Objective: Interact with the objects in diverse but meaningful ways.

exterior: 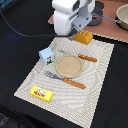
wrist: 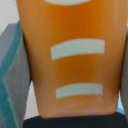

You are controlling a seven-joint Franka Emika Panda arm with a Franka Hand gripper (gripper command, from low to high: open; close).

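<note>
Two fingers [wrist: 15,75] grip bread loaf [exterior: 83,36] | plate [exterior: 68,66], fork [exterior: 64,80], knife [exterior: 82,57], carton [exterior: 46,55] near

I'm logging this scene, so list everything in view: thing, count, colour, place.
placemat: one, beige, on the dark table
plate: one, tan, mat centre
knife: one, orange handle, beside the plate
fork: one, orange handle, near side of the plate
bread loaf: one, orange, mat's far edge, at the gripper
carton: one, light blue, exterior view's left of the plate
packet: one, yellow, mat's near corner
pot: one, grey, far corner
gripper: one, white, over the loaf
</note>
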